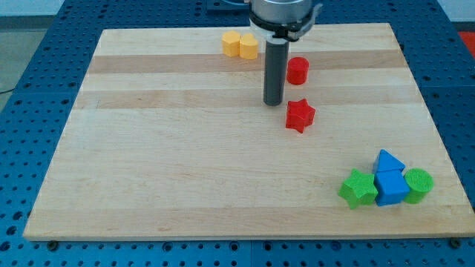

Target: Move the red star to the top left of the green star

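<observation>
Green star [358,188] sat at the view's bottom right, touching a blue cube [391,187]; red star [300,116] lay well up-left of it on the pale wood-grain surface [171,148]. My tip [273,102], a bare rod end effector grasping nothing, stood just up-left of the red star, apart from it. Blocks looked matte plastic.

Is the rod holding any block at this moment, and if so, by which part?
Nothing is held. My tip stands free on the board, just to the upper left of the red star, with a small gap.
</observation>
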Available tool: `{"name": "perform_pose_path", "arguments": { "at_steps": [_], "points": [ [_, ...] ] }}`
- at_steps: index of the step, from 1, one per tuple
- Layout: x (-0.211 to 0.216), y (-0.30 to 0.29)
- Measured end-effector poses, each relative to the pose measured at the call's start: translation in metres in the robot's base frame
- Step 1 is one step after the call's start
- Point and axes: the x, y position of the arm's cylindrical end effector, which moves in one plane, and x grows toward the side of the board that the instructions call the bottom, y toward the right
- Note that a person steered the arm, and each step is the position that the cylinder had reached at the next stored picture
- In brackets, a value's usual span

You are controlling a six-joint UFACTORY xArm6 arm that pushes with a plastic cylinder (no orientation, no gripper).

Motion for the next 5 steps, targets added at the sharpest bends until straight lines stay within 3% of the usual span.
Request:
{"name": "perform_pose_path", "arguments": {
  "at_steps": [5],
  "points": [
    [-0.004,0.018]
  ]
}}
